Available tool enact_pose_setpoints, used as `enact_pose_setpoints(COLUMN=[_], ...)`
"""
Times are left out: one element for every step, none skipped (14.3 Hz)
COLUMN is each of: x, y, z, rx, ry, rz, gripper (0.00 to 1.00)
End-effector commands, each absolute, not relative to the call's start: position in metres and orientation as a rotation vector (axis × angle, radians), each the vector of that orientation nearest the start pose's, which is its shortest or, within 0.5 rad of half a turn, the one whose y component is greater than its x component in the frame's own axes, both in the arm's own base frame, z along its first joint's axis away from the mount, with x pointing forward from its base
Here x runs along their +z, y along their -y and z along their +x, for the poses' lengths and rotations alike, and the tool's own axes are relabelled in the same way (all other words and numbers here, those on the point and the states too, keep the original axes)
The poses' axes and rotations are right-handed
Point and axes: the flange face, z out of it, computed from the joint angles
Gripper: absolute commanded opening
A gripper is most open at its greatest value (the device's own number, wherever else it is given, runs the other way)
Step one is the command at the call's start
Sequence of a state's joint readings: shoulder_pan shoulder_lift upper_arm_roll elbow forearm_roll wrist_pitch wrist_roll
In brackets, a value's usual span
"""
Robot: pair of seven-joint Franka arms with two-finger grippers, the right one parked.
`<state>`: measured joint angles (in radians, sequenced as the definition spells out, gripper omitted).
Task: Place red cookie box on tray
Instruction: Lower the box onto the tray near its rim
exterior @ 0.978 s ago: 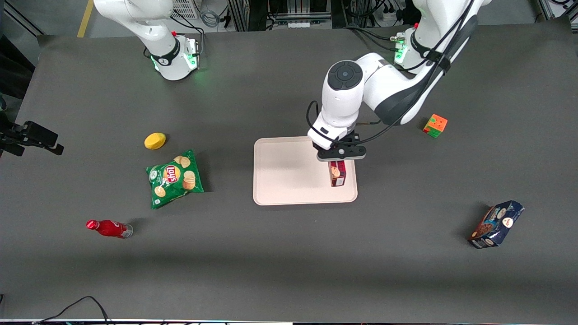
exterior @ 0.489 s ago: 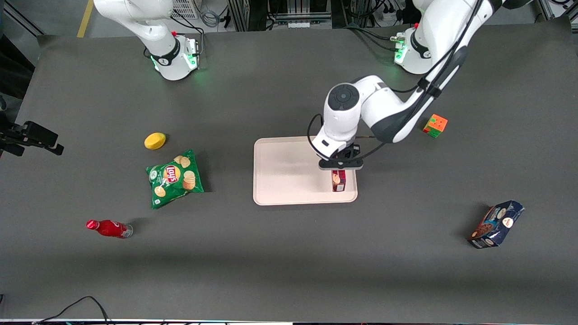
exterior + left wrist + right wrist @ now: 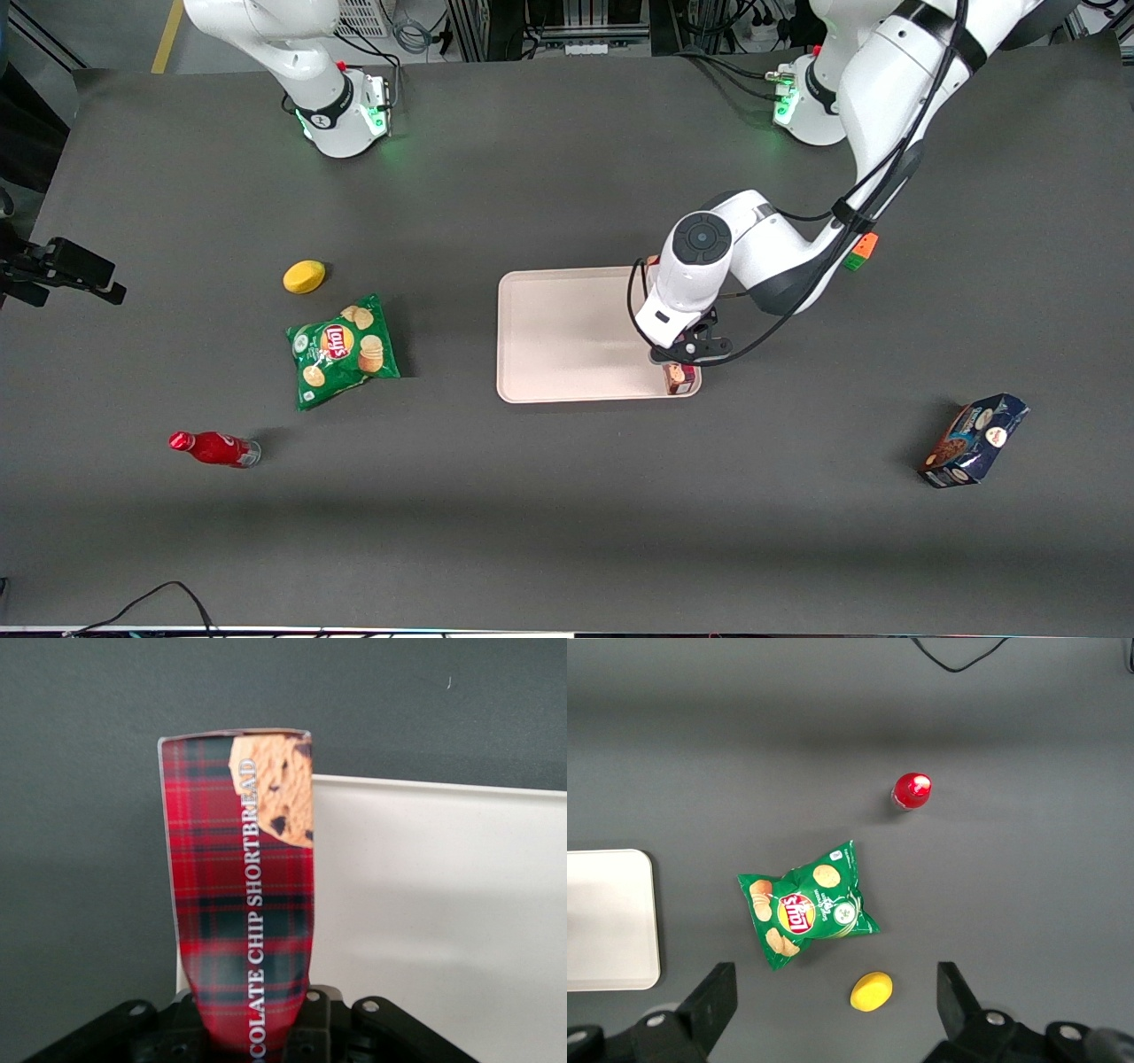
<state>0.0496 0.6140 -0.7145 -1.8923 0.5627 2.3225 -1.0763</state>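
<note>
Over the tray (image 3: 567,337) corner nearest the front camera, gripper (image 3: 680,365) clamps the red cookie box (image 3: 241,895) — transport done, lowering and release remain.

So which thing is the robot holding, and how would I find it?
Find the big pale pink tray in the middle of the table. At the tray's corner nearest the front camera, toward the working arm's end, the gripper is shut on the red cookie box. It is the only red tartan carton, with a chocolate-chip cookie picture, unlike the dark blue cookie package lying off the tray.
</note>
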Motion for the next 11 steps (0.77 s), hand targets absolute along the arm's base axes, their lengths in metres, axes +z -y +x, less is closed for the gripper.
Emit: enact_pose_setpoints(x=[0.243,0.24,0.237,0.236,0.23,0.228,0.225,0.223,0.222,0.22,0.219], y=[0.367,0.369,0.371,0.373,0.374,0.375,0.375,0.376,0.376,0.376,0.377], z=[0.517,0.515,0.514,0.513,0.512,0.511,0.51,0.509,0.509,0.508,0.507], rx=[-0.054,-0.05,-0.05,-0.058,-0.046,-0.051,-0.053,-0.05,-0.047,-0.042,-0.039], ry=[0.23,0.217,0.206,0.198,0.193,0.179,0.163,0.161,0.161,0.159,0.152], rz=[-3.147,-3.145,-3.151,-3.163,-3.165,-3.161,-3.156,-3.156,-3.156,-3.155,-3.156], gripper=[0.28,0.28,0.28,0.28,0.28,0.28,0.28,0.29,0.3,0.32,0.34])
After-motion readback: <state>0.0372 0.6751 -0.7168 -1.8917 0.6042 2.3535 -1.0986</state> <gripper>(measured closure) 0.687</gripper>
